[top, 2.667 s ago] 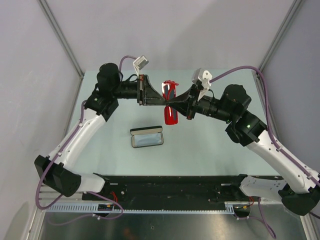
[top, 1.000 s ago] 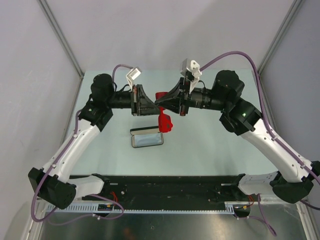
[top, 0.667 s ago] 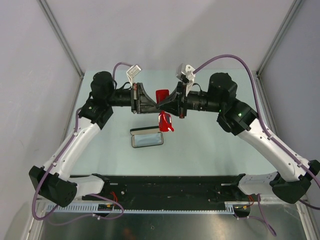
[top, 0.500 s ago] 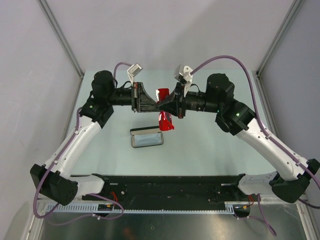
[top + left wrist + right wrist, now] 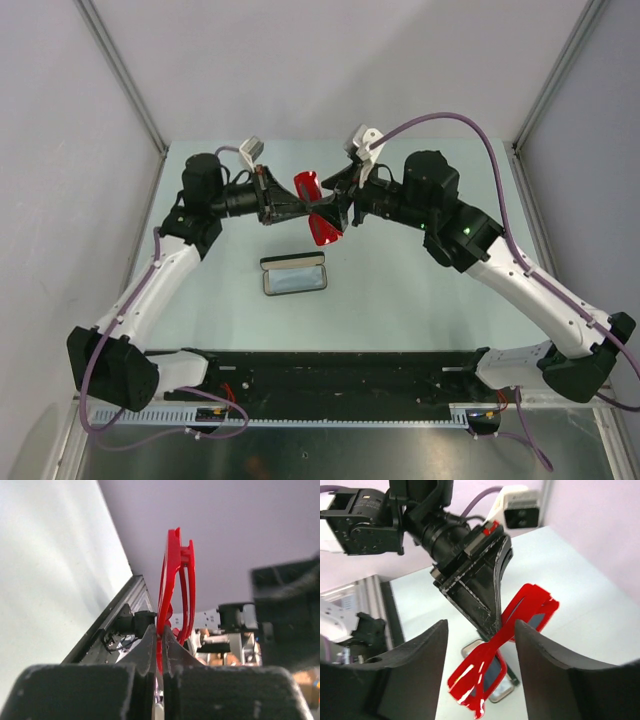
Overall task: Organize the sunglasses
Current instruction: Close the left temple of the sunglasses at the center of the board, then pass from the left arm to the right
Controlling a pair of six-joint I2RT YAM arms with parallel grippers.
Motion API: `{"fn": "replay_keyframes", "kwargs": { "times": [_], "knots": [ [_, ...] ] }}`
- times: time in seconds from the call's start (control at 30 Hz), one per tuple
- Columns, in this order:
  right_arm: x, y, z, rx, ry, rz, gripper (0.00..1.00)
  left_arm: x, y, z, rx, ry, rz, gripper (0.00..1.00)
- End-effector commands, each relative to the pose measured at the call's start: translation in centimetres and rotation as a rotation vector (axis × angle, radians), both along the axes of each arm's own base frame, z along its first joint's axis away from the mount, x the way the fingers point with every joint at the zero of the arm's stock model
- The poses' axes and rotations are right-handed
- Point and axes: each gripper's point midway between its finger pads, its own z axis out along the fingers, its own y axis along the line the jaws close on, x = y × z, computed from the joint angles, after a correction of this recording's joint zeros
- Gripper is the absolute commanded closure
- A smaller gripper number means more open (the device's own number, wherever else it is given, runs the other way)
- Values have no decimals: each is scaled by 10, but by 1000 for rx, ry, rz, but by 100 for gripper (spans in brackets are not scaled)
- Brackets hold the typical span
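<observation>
The sunglasses are glossy bright red. The case has a black rim and a grey-blue inside. The table is pale mint. The 2 arms are white with black joints. The cables are purple.

In the left wrist view the lower rim of the sunglasses is hidden between the pinched fingers of the left gripper. A dark shape right of the sunglasses is too blurred to name. In the right wrist view the case lies mostly hidden behind the sunglasses.
</observation>
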Motion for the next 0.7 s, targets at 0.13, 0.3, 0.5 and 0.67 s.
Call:
{"fn": "replay_keyframes", "kwargs": {
  "times": [0.13,0.3,0.5,0.67],
  "knots": [
    [14,-15,17,-57,-185,-294,40,52,43,-44,111,174,511,100],
    [29,0,-21,-169,-169,-405,50,58,77,-36,158,159,751,100],
    [40,24,-50,-265,-191,-409,56,50,101,-32,208,146,865,99],
    [48,51,-61,-267,-235,-427,52,48,107,-37,241,162,907,100]
  ]
}}
